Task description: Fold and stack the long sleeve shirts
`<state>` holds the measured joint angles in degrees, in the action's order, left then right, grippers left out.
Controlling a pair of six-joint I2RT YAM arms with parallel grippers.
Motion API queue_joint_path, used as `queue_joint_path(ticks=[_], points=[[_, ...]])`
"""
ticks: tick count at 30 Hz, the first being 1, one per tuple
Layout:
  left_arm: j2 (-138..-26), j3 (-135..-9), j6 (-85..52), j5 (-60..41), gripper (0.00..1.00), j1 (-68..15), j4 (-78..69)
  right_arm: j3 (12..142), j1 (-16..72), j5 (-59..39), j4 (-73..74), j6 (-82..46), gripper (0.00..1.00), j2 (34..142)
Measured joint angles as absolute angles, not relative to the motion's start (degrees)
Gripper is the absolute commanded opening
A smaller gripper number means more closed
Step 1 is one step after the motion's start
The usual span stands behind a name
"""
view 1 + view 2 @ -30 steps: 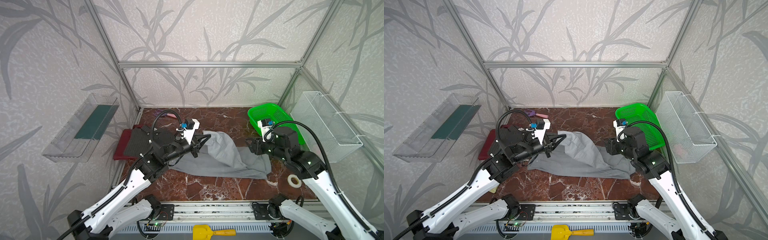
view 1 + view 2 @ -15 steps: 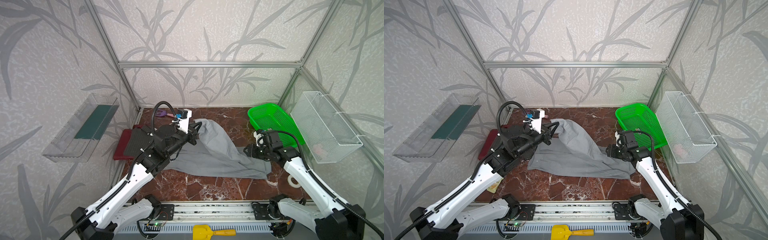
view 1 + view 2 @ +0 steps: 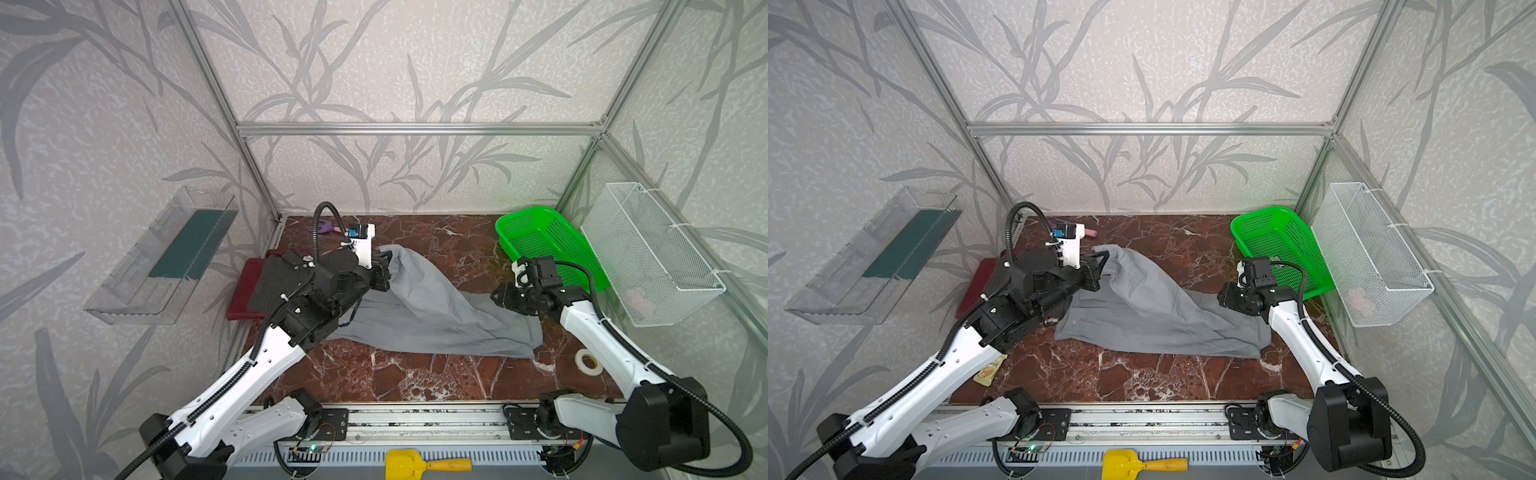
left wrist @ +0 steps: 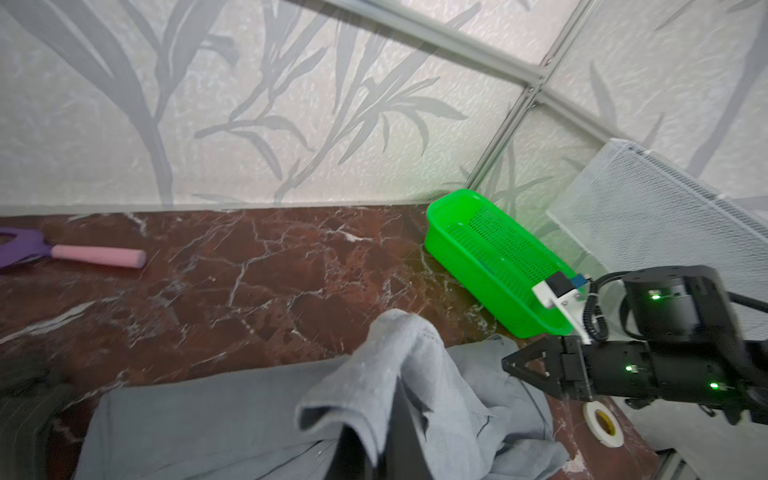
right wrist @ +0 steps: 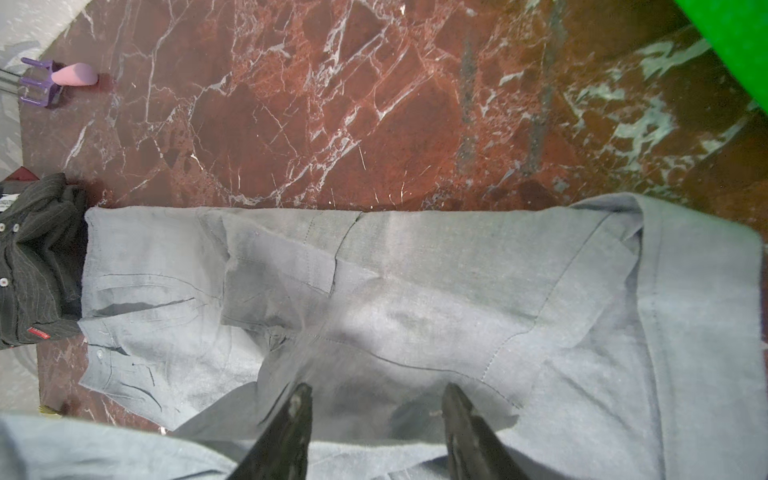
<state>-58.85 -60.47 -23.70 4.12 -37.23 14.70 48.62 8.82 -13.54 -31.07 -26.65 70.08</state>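
The light grey trousers lie spread across the middle of the red marble table (image 3: 415, 374). One end of them is drawn up into a peak at the back left. There the left gripper (image 3: 383, 266) is clamped tight on a fold of the cloth. The left wrist view shows what the top views cannot: the fabric (image 4: 374, 365) drapes right over the fingers and hides them.

The right gripper (image 3: 498, 297) hangs over the trousers' right end. In both top views its fingers are too dark to read. The right wrist view settles it: the jaws stand apart above the grey cloth (image 5: 415, 270) with nothing between them.

At the left edge a folded dark pinstriped shirt (image 3: 274, 282) sits on top of the maroon shirt (image 3: 243, 291). Its buttons and a red label show only in the right wrist view (image 5: 33, 257).

A tape roll (image 3: 587, 362) shows in a top view beside the right arm. A yellowish packet (image 3: 988, 370) shows in a top view by the left arm. The green basket (image 3: 552, 249) stands at the back right.
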Motion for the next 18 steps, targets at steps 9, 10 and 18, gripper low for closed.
queue_joint_path(ticks=[9,10,18], points=[[-66.19,-58.74,-25.08,5.93,0.00,-31.20,14.66,48.80,8.75,-12.01,-30.83,-25.56,0.51,73.49],[-66.52,-58.22,-25.26,5.87,0.00,-30.57,14.37,48.90,8.73,-11.88,-30.79,-25.45,0.51,73.91],[-67.24,-50.06,-26.02,6.04,0.00,-25.34,8.88,51.92,8.38,-11.00,-30.79,-24.71,0.51,78.08]])
